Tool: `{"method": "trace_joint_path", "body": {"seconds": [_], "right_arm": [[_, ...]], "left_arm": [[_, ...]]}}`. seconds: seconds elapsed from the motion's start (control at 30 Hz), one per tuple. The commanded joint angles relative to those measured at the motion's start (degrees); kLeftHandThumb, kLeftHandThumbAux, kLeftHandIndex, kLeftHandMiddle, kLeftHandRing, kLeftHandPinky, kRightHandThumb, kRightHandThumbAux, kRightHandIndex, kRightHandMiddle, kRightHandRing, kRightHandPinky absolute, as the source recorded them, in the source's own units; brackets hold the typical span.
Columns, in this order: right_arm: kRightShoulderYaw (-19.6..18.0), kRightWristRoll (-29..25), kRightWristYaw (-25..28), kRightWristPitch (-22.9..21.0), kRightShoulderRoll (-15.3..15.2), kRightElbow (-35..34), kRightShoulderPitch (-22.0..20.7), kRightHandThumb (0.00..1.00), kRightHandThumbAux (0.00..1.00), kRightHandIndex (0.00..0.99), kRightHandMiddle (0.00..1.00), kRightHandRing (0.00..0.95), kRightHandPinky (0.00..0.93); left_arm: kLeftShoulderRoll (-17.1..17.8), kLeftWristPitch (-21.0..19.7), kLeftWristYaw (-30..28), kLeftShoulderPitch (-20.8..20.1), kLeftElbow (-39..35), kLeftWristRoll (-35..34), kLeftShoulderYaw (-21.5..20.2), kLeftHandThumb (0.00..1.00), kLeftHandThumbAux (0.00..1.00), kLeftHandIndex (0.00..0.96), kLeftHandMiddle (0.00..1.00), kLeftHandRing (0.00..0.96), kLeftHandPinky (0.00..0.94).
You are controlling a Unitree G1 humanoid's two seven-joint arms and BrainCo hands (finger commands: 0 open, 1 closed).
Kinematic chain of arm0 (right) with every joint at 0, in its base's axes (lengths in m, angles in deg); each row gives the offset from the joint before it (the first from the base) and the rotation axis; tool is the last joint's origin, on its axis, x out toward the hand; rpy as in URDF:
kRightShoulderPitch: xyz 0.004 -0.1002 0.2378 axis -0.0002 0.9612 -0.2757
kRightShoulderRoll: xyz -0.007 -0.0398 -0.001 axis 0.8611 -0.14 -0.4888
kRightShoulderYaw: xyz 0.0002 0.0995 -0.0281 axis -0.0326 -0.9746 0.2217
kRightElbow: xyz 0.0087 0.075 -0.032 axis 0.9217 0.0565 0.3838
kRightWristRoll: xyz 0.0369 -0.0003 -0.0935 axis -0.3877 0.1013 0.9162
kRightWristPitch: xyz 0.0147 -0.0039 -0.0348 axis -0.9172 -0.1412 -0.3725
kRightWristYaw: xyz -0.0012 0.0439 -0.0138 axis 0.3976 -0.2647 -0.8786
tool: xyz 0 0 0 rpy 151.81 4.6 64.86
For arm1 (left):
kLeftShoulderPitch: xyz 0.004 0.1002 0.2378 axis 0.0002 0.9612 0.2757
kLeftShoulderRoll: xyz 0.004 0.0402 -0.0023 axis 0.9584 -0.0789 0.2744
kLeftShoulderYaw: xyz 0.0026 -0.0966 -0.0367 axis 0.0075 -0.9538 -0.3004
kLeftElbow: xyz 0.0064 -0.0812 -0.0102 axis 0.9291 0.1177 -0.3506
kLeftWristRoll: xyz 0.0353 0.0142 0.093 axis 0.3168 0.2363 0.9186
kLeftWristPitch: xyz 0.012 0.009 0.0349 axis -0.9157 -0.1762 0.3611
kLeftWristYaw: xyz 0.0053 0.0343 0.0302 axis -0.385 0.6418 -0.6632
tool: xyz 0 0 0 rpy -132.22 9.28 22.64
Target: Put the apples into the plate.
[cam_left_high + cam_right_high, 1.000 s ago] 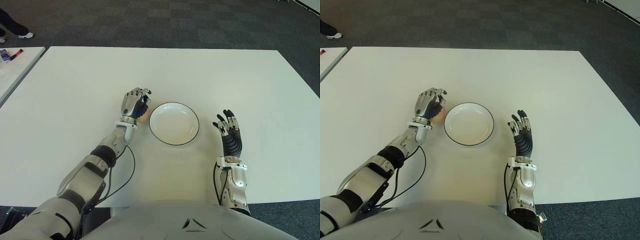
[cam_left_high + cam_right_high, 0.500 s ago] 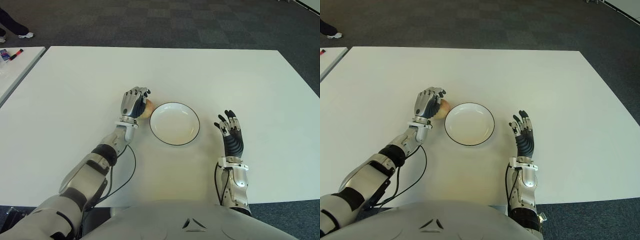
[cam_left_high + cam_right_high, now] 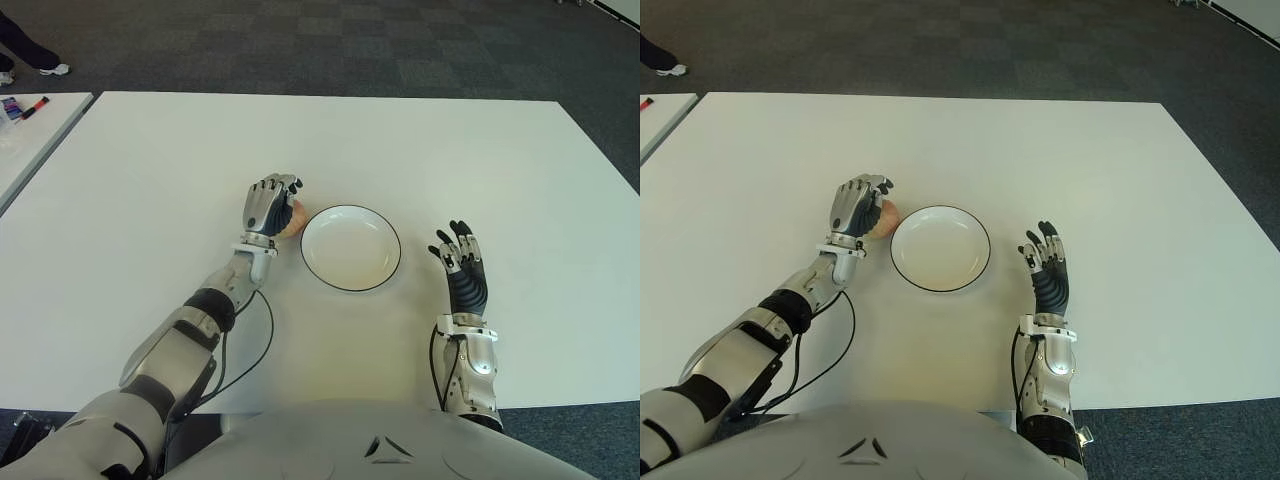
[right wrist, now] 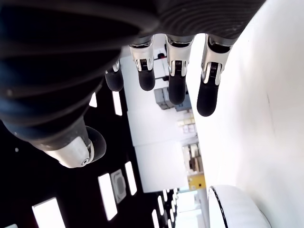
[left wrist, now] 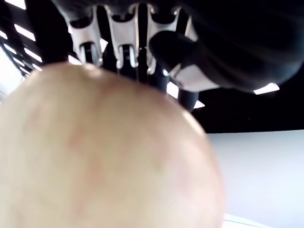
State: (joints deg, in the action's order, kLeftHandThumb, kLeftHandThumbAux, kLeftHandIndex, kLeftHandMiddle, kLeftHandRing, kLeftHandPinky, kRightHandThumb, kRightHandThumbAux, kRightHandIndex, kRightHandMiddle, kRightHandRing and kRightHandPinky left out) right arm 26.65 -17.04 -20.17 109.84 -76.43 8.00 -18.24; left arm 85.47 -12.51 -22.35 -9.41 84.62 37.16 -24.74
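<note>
**Apple outside the fingers, beside the plate: slip or rim knock are the risks**

Worktop [image 3: 150, 180]: wide, white, bare around the work area. A second white surface shows at far left, apart from it.

Plate [image 3: 350, 247]: white with a dark rim, near the middle of the worktop, nothing in it.

Left hand [image 3: 268, 208]: just left of the plate, fingers [image 5: 124, 33] curled beyond the apple [image 3: 292, 220], not around it. The apple sits at the hand's right side, close to the plate rim. Whether it is lifted off the worktop cannot be told.

Right hand [image 3: 462, 270]: right of the plate, fingers spread, holding nothing.

Risks, as judged:
- The fingers are not around the apple; a round apple could roll away during the lift.
- A low carry could knock the near rim and shove the plate right.
- A release from height could let the apple bounce out of the shallow plate.
</note>
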Motion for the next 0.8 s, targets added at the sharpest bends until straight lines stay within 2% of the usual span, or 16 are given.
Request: {"method": "trace_joint_path", "body": {"seconds": [0.03,0.17,0.33,0.57,0.8], "right_arm": [[-0.11,-0.25,0.33,0.50,0.00,0.72,-0.24,0.396,0.603,0.075,0.088,0.132,0.258],[-0.16,-0.33,0.46,0.53,0.01,0.74,-0.22,0.395,0.605,0.074,0.088,0.132,0.256],[-0.21,-0.63,0.82,0.48,-0.02,0.53,0.02,0.405,0.603,0.072,0.084,0.129,0.257],[-0.22,-0.71,1.03,0.34,-0.03,0.42,0.12,0.411,0.604,0.072,0.081,0.126,0.255],[-0.26,-0.90,1.23,0.22,0.01,0.35,0.13,0.410,0.609,0.074,0.082,0.128,0.256]], "left_arm": [[-0.04,-0.27,0.86,-0.39,0.54,0.52,-0.23,0.952,0.603,0.410,0.498,0.746,0.824],[-0.02,-0.33,0.90,-0.36,0.46,0.56,-0.20,0.952,0.603,0.410,0.498,0.751,0.833],[0.16,-0.29,0.23,0.01,-0.14,0.33,-0.29,0.951,0.604,0.402,0.498,0.734,0.783],[0.27,-0.59,0.05,0.18,-0.49,0.36,-0.30,0.950,0.604,0.396,0.499,0.725,0.765],[0.48,-0.98,0.21,0.25,-0.68,0.61,-0.21,0.950,0.604,0.398,0.499,0.727,0.781]]}}
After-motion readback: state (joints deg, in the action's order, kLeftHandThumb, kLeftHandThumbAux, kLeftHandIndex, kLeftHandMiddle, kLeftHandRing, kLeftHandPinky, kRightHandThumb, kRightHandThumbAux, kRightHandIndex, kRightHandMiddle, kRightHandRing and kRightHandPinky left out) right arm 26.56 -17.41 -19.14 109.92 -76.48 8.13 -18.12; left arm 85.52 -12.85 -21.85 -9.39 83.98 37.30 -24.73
